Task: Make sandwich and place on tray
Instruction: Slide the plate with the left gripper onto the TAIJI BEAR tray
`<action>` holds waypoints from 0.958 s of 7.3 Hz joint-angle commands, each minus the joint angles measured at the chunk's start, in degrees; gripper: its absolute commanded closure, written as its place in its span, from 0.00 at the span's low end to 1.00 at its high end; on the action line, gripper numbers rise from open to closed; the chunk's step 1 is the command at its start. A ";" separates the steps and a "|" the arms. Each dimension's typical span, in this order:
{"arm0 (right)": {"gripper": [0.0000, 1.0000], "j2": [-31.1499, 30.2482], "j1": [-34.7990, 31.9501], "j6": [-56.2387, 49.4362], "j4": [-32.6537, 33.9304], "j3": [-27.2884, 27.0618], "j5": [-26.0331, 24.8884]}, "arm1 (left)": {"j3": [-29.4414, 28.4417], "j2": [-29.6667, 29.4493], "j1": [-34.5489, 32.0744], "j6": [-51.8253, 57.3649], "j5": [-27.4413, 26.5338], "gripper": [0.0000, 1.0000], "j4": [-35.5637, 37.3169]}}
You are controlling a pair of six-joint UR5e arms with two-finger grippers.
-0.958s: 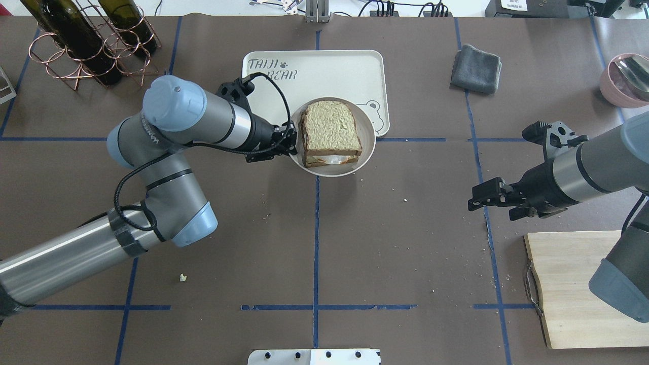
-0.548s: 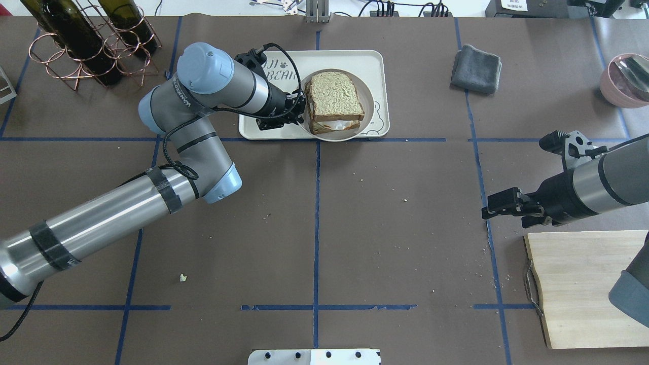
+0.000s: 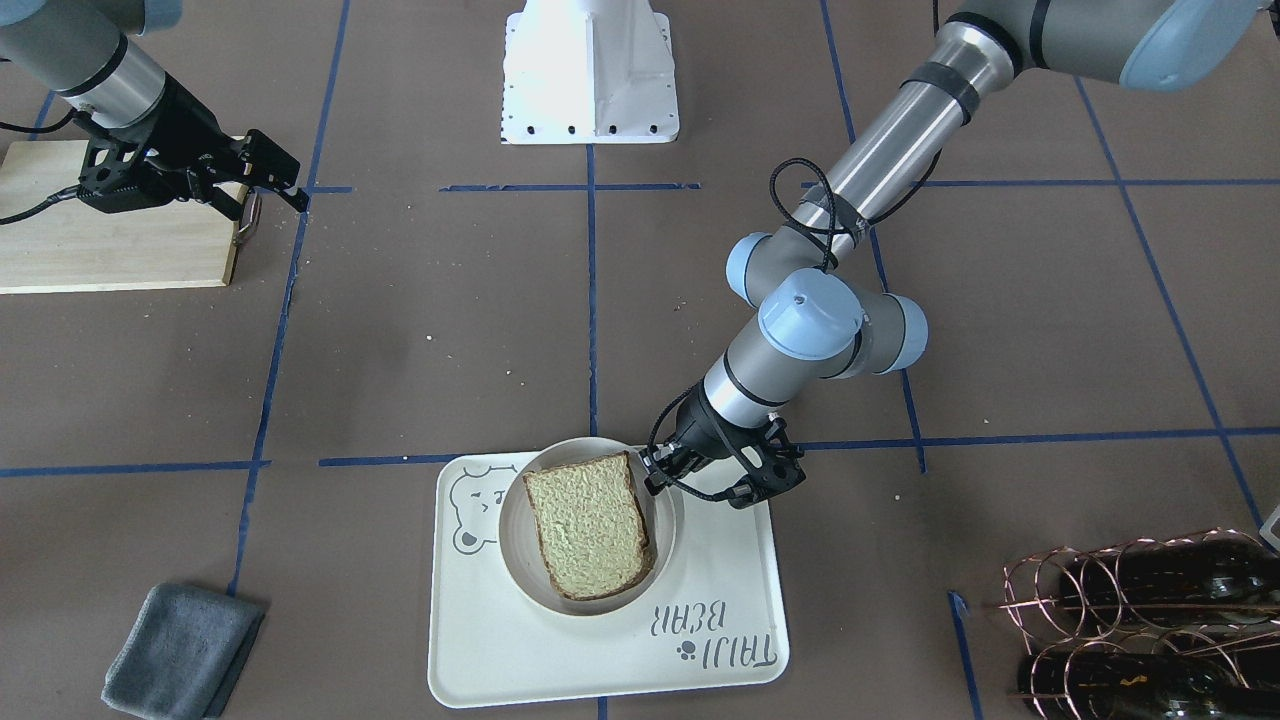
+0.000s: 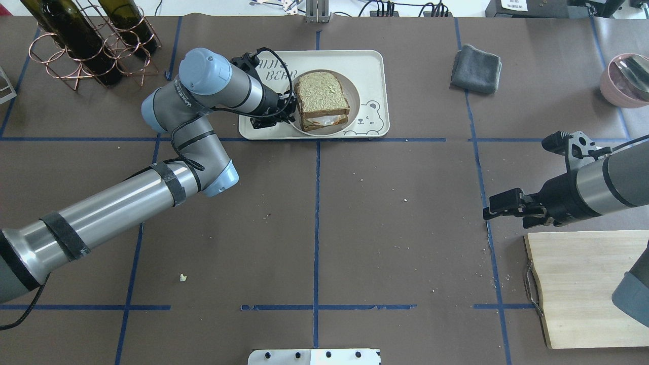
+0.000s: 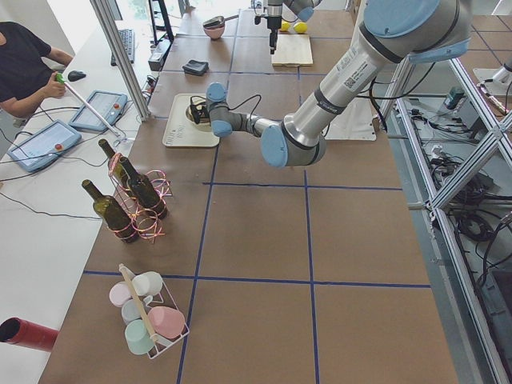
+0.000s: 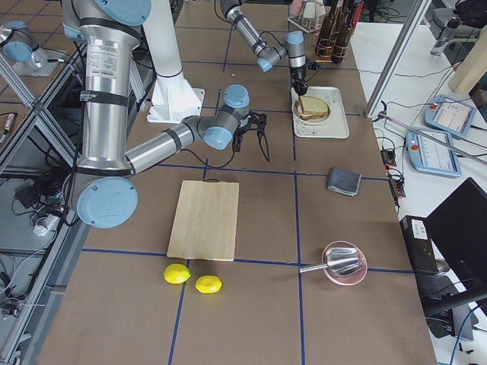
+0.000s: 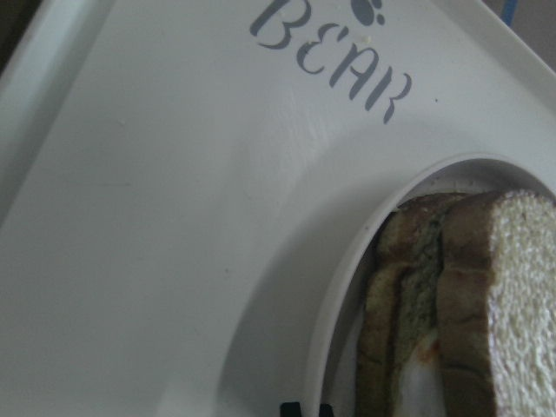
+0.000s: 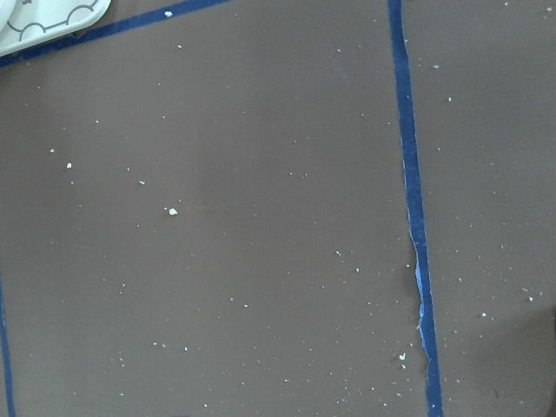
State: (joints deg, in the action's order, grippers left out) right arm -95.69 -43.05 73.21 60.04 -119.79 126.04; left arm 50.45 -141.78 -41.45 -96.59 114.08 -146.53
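Observation:
The sandwich [image 4: 322, 96], two brown-crusted bread slices with white egg [image 4: 329, 120] showing at its near edge, lies on a round white plate [image 4: 356, 91]. The plate sits on the cream "TAIJI BEAR" tray [image 4: 370, 63] at the far middle of the table. My left gripper [image 4: 290, 112] is shut on the plate's left rim. The front view shows the sandwich [image 3: 590, 525], plate [image 3: 510, 545], tray [image 3: 500, 660] and left gripper [image 3: 655, 470]. The left wrist view shows the plate rim [image 7: 347, 287] and sandwich [image 7: 469, 304] on the tray [image 7: 156, 217]. My right gripper [image 4: 489, 210] is open and empty, low over bare table.
A pale wooden cutting board [image 4: 578, 284] lies at the near right under the right arm. A grey cloth [image 4: 475, 68] lies right of the tray. Wine bottles in a copper rack [image 4: 86, 45] stand far left. A pink bowl with a spoon [image 4: 626, 78] is far right. Two lemons [image 6: 176, 274] lie right of the board.
My left gripper carried the plate with the sandwich from the tray's near edge fully onto the tray, then slightly left. My right gripper drew back toward the cutting board.

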 commanded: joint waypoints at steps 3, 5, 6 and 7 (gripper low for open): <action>0.00 -0.02 -0.01 0.09 -0.01 -0.35 0.00 | -1.50 -0.61 -1.00 -0.27 -0.09 0.71 -1.91; 0.00 0.15 0.07 0.01 -0.01 -0.09 0.00 | 2.60 2.18 -3.28 -0.36 -0.09 0.43 -2.27; 0.00 0.15 -0.19 0.00 -0.01 0.17 -0.09 | 12.81 10.38 -6.16 0.08 0.26 0.43 -2.18; 0.00 -0.20 -2.45 -0.08 0.25 0.78 0.00 | 22.75 18.91 -7.58 0.69 1.66 0.43 -1.83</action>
State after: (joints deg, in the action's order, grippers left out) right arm -95.65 -43.71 73.20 60.09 -119.59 126.00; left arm 62.01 -132.22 -46.86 -96.49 114.57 -148.63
